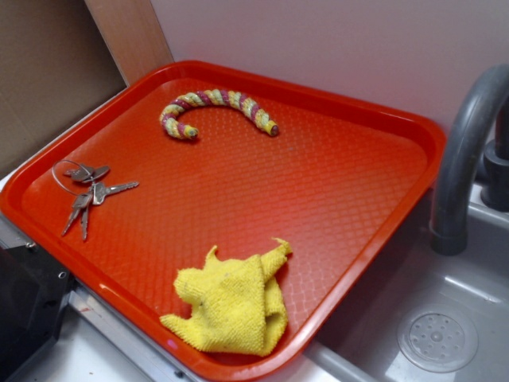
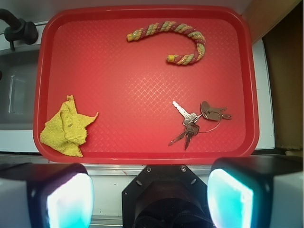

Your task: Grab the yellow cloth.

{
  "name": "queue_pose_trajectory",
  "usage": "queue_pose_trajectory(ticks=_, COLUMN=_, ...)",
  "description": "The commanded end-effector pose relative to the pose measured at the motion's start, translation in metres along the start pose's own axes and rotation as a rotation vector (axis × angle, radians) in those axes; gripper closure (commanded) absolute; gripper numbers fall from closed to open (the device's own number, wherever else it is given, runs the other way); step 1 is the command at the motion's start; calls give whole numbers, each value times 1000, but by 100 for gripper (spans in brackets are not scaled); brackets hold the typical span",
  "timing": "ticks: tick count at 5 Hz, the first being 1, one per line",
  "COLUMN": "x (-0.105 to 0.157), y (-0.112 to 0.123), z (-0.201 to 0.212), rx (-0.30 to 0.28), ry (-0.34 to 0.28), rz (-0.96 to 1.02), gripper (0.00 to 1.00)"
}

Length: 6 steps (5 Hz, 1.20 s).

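Ahead and to the left of the wide-spread gripper, the yellow cloth is seen crumpled on the tray, judged light, soft, and best pinched at its bunched middle fold.

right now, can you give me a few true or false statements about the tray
1. The cloth lies on the tray. True.
2. The gripper is shut on the cloth. False: its fingers are wide apart and hold nothing.
3. The keys lie on top of the cloth. False: they lie apart from it, on bare tray.
4. The rope is curved. True.
5. The rope touches the keys. False: red tray shows between them.
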<state>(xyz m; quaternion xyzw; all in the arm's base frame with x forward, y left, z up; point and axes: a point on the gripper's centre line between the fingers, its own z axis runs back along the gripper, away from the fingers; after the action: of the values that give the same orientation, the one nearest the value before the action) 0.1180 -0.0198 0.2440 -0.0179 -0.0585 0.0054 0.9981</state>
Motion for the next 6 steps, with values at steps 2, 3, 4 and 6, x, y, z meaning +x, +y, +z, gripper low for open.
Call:
queue_pose_trajectory(ticks=2, x=29, y=-49, z=-27, rx=-95, ry=57, rz=269, gripper=0)
queue_pose_trajectory(ticks=3, x=41, y=-90, z=-65, rx=-219, ry=111, rz=541, gripper=0)
queue_pose_trajectory(ticks=4, x=37, y=-92, z=-116, rx=-213, ry=272, rz=714, gripper=0)
queue_pose_trajectory(ticks=6, x=8, y=-93, z=-186, rx=-100, ry=381, rz=626, gripper=0)
